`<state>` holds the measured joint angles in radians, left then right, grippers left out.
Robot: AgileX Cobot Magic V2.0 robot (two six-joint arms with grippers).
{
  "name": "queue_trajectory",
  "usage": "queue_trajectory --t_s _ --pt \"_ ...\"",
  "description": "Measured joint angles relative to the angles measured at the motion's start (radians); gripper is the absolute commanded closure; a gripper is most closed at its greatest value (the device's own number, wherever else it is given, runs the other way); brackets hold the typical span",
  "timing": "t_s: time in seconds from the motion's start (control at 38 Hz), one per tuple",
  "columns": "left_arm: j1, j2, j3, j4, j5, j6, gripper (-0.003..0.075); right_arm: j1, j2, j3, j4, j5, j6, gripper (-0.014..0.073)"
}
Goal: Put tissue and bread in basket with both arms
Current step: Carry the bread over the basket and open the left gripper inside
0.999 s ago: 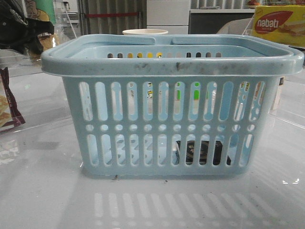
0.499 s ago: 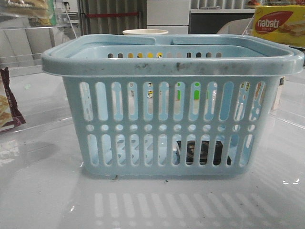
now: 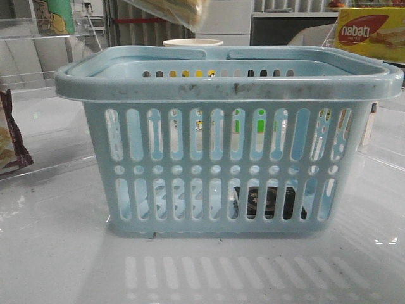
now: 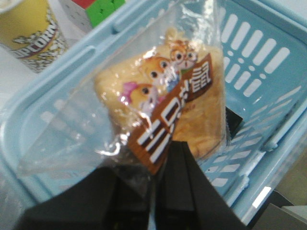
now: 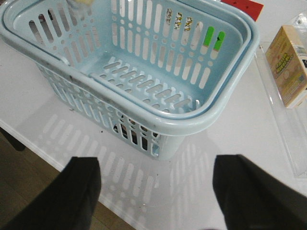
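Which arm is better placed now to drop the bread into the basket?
The left. Its claw is shut on the bread, which hangs above the basket. The right claw is open, holds nothing, and is in front of the basket.

Carries, on glossy white table [image 3: 57,253], pale blue basket [image 3: 228,139] at centre; maroon-edged snack packet [image 3: 9,136] at nine o'clock; yellow nabati box [image 3: 370,33] at one o'clock; popcorn cup [image 4: 29,33] at twelve.

Yellow nabati box [image 3: 370,33] at back right, maroon-edged snack packet [image 3: 11,136] at left edge, popcorn cup [image 4: 29,33] beside a cube [image 4: 98,8], white table [image 3: 57,253].
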<state>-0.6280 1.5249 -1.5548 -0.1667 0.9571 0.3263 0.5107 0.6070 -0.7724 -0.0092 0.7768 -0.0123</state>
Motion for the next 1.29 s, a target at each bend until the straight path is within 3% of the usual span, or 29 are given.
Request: queue_trajectory --t_s 0.34,0.6,0.74,0.84,0.95,1.29 --pt "-0.018 0.249 0.0 0.006 -0.077 0.0 0.0629 0.0 0.0 0.0 0.0 0.0 0.0 0.0002" --pt "-0.018 0.273 0.0 0.01 -0.085 0.0 0.0625 0.0 0.0 0.0 0.0 0.0 0.0 0.0002" --pt "-0.018 0.281 0.0 0.01 -0.087 0.0 0.0535 0.0 0.0 0.0 0.0 0.0 0.0 0.0002" --pt "-0.018 0.281 0.0 0.011 -0.087 0.0 0.0384 0.0 0.0 0.0 0.0 0.0 0.0 0.0002" --pt "-0.018 0.281 0.0 0.011 -0.091 0.0 0.0279 0.0 0.0 0.0 0.0 0.0 0.0 0.0002" --pt "-0.018 0.276 0.0 0.012 -0.091 0.0 0.0265 0.0 0.0 0.0 0.0 0.0 0.0 0.0002"
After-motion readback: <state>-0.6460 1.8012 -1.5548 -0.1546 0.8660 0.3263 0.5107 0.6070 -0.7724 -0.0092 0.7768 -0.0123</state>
